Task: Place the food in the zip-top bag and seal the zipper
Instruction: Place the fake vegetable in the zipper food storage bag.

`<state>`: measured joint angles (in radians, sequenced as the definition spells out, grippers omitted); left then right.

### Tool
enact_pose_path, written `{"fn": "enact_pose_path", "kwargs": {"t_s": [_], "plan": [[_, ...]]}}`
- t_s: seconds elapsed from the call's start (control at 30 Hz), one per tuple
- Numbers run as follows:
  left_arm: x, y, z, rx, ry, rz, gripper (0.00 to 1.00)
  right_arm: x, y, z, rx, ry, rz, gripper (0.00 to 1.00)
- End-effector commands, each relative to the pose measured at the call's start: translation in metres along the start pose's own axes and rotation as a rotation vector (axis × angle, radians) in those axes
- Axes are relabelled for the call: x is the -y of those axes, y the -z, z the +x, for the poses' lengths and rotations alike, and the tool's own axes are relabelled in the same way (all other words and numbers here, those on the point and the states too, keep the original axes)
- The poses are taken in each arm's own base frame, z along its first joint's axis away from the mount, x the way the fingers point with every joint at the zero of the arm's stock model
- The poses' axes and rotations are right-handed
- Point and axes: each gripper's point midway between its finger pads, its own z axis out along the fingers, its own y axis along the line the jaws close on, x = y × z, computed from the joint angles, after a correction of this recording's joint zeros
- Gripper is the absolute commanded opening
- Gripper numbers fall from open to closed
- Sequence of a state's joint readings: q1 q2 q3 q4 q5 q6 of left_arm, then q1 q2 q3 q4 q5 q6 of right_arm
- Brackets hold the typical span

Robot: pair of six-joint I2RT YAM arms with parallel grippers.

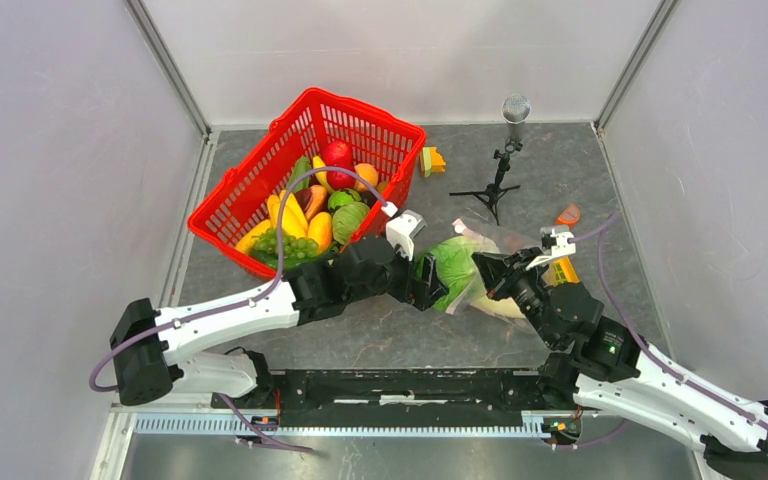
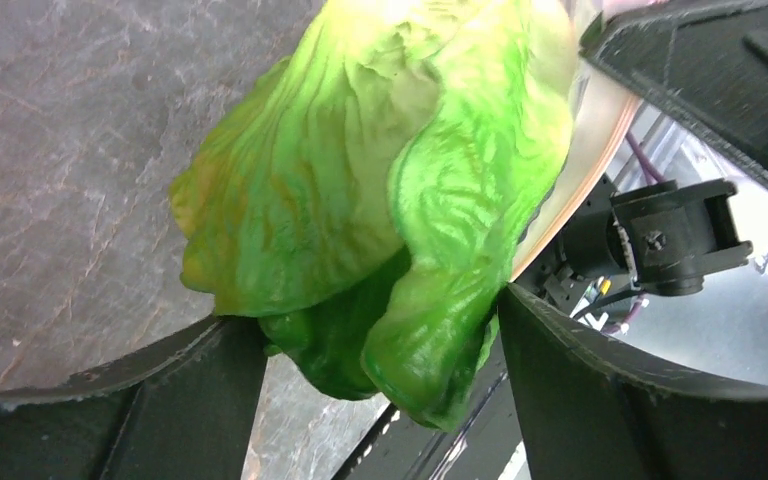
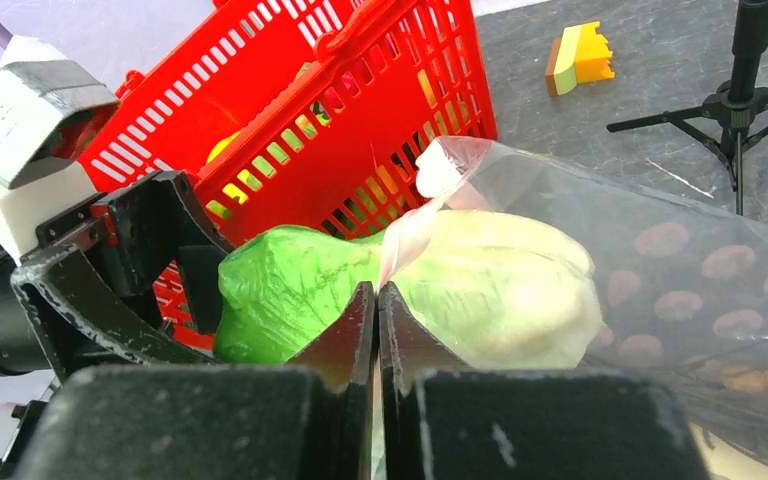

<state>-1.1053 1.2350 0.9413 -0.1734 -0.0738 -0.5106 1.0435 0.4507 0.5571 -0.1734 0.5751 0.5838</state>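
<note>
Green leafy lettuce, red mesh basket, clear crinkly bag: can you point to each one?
green leafy lettuce [image 2: 380,200], left wrist view, middle of its big front leaf.
red mesh plastic basket [image 1: 245,195], top view, its left mesh wall.
clear crinkly plastic bag [image 3: 700,230], right wrist view, its see-through side.

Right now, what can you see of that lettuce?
The lettuce is a glossy, plastic-looking toy: ruffled bright green leaves paling to cream at one end. The left gripper is closing around its green end; its pale end sits inside the mouth of the clear bag, whose edge the right gripper pinches.
</note>
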Motion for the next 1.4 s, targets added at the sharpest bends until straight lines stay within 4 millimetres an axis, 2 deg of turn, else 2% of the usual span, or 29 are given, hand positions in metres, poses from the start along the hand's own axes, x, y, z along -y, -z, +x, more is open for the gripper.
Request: {"fn": "enact_pose_path", "kwargs": {"t_s": [0.0, 0.07, 0.13, 0.23, 0.33, 0.37, 0.47, 0.63, 0.7, 0.77, 0.83, 0.97, 1.07, 1.17, 1.37], "plan": [[0.021, 0.006, -0.049, 0.212, 0.063, 0.088, 0.74, -0.017, 0.001, -0.027, 0.086, -0.084, -0.057, 0.03], [0.026, 0.013, -0.058, 0.251, 0.058, 0.117, 0.57, -0.017, 0.000, -0.024, 0.075, -0.074, -0.053, 0.03], [0.032, 0.016, -0.064, 0.250, 0.025, 0.133, 0.45, -0.017, -0.002, -0.020, 0.062, -0.065, -0.056, 0.03], [0.031, 0.012, -0.060, 0.186, -0.021, 0.107, 0.20, -0.031, -0.002, -0.019, 0.064, -0.045, -0.135, 0.03], [0.026, 0.013, -0.066, 0.162, -0.044, 0.053, 0.04, -0.049, 0.002, -0.023, 0.070, -0.006, -0.241, 0.04], [0.022, 0.013, -0.068, 0.159, -0.051, 0.025, 0.02, -0.054, 0.003, -0.024, 0.072, 0.001, -0.265, 0.04], [0.013, 0.011, -0.072, 0.150, -0.069, -0.038, 0.02, -0.069, 0.006, -0.028, 0.079, 0.026, -0.345, 0.04], [0.028, 0.009, -0.081, 0.080, -0.237, 0.010, 0.02, -0.089, 0.008, -0.030, 0.050, 0.032, -0.427, 0.04], [0.040, 0.015, -0.083, 0.049, -0.310, 0.077, 0.02, -0.080, 0.002, -0.029, 0.035, 0.024, -0.355, 0.04], [0.043, 0.028, -0.092, 0.047, -0.362, 0.083, 0.02, -0.061, -0.003, -0.027, 0.035, 0.012, -0.246, 0.04], [0.048, 0.042, -0.096, 0.032, -0.406, 0.108, 0.02, -0.057, -0.002, -0.030, 0.055, 0.016, -0.240, 0.04], [0.046, 0.063, -0.099, -0.020, -0.478, 0.098, 0.02, -0.078, 0.002, -0.054, 0.094, 0.068, -0.316, 0.04], [0.039, 0.070, -0.097, -0.047, -0.494, 0.066, 0.02, -0.106, -0.001, -0.062, 0.060, 0.128, -0.402, 0.04], [0.031, 0.077, -0.102, -0.033, -0.492, 0.017, 0.02, -0.133, -0.004, -0.056, 0.014, 0.182, -0.512, 0.04], [0.024, 0.093, -0.109, -0.049, -0.534, -0.021, 0.02, -0.157, 0.004, -0.027, -0.071, 0.279, -0.702, 0.04]]}}
